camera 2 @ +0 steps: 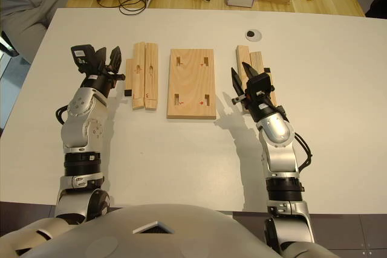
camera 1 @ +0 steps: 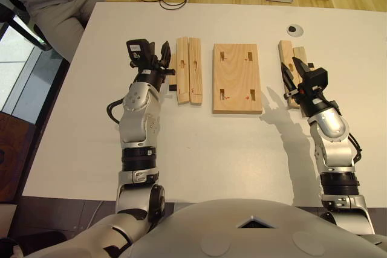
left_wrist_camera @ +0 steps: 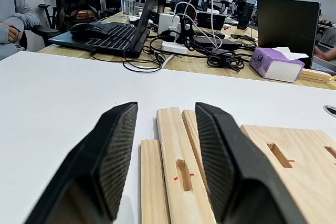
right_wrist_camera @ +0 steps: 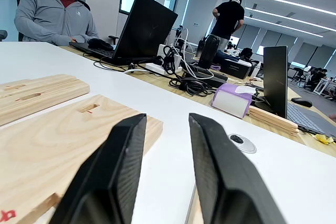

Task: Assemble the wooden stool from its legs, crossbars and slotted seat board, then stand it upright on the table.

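While left claw and right claw gape empty — right-side legs sit partly hidden.

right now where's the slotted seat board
The slotted seat board lies flat mid-table in the head views, between the pair of slotted wooden bars on the robot's left and the wooden pieces on its right.

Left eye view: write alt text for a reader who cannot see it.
A slotted seat board lies flat on a white table, unassembled. The open left gripper is at the left wooden pieces; the open right gripper is at the right wooden pieces.
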Controlling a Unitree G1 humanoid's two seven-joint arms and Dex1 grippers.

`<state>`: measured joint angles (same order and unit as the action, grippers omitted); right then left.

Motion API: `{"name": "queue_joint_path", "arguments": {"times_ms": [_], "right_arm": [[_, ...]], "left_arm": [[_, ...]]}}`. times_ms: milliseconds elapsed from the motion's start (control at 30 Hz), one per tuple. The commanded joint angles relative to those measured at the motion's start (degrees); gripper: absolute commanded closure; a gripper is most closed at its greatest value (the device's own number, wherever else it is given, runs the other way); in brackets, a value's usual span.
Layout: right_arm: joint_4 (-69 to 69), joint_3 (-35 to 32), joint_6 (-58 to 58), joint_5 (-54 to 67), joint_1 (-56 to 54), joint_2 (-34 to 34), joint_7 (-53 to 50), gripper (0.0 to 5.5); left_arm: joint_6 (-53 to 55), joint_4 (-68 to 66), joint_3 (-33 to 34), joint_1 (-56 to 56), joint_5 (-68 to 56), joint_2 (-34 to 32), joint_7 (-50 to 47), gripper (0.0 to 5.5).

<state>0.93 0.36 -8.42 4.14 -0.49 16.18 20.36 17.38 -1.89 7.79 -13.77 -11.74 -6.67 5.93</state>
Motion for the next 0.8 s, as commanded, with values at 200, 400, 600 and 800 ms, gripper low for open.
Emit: {"name": "queue_joint_path", "arguments": {"times_ms": [200, 400, 600, 800], "right_arm": [[0.15, -0.2, -0.46, -0.79, -0.42, 0.16, -0.38, 4.03], [-0.19, 0.01, -0.92, -1.88, 0.13, 0.18, -0.64, 4.03], [-0.75, 0.06, -1.21, -2.3, 0.67, 0.04, -1.25, 4.03], [-0.36, 0.23, -1.59, -2.31, 1.03, -0.15, -1.43, 4.03]], "left_arm": [[3.8, 1.19, -1.32, 0.59, 2.15, -2.09, 0.0, 3.49], [11.2, 6.37, -3.06, 5.14, 3.45, -3.13, 0.0, 3.49], [14.3, 5.57, -6.14, 8.13, 7.44, -6.31, 1.11, 3.49], [13.19, 5.61, -6.67, 9.69, 8.29, -6.71, 1.97, 3.49]]}}
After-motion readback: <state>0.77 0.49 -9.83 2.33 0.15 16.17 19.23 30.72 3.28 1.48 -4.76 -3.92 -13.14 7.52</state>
